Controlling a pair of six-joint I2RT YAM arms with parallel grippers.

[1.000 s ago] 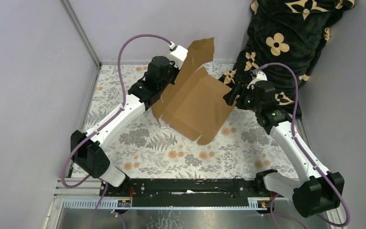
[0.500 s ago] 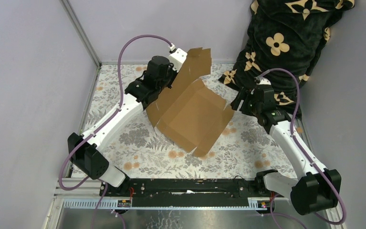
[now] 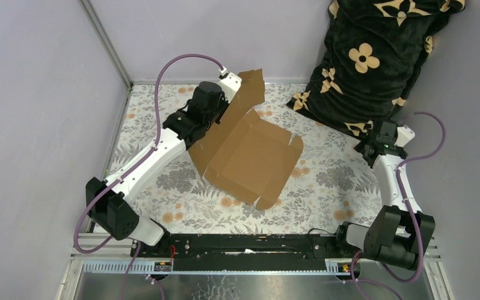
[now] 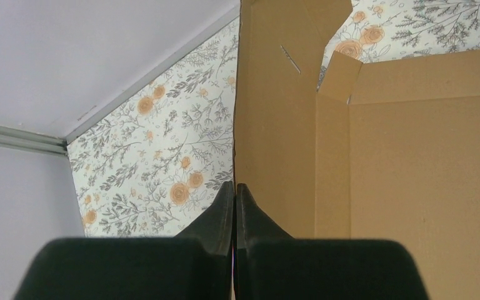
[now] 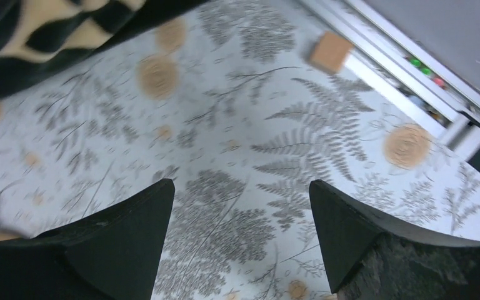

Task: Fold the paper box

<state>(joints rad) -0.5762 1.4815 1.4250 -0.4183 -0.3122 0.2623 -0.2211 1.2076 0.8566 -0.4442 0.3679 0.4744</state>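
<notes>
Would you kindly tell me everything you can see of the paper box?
The paper box is plain brown cardboard, unprinted, a die-cut sheet with flaps, tabs and slits. Its main panel rests open on the floral table cover, while one far flap stands raised, its edge pinched in the left gripper. Nothing else touches it.

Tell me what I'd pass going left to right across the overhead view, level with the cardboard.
Grey side wall → left arm → paper box → right arm. The black flowered blanket spans the same stretch as the right arm, so it's left out.
</notes>
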